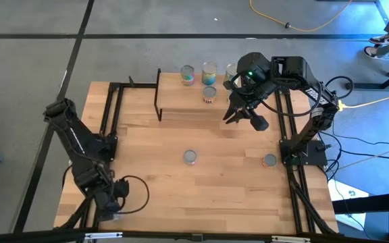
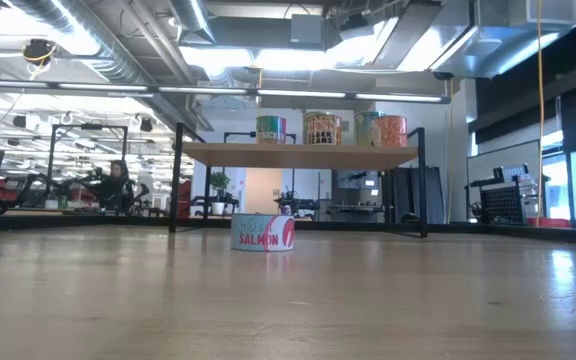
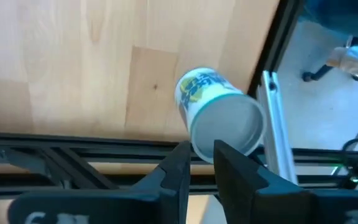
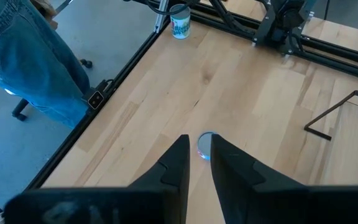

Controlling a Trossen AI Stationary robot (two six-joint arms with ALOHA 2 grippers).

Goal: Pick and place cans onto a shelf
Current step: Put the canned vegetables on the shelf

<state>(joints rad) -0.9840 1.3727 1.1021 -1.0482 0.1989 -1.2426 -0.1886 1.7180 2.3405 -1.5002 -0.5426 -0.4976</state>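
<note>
Can (image 2: 263, 232) reads "SALMON"; left fingers (image 3: 176, 177) and right fingers (image 4: 176, 163) narrowly parted, empty.

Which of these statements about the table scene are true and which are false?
1. A can labelled SALMON stands on the table, not on the shelf. True.
2. The shelf top is bare. False: several cans stand on it.
3. The left gripper is above the shelf. False: it is at the table's near left corner, by a blue-and-green can.
4. The right gripper is by the shelf's right end. True.
</note>
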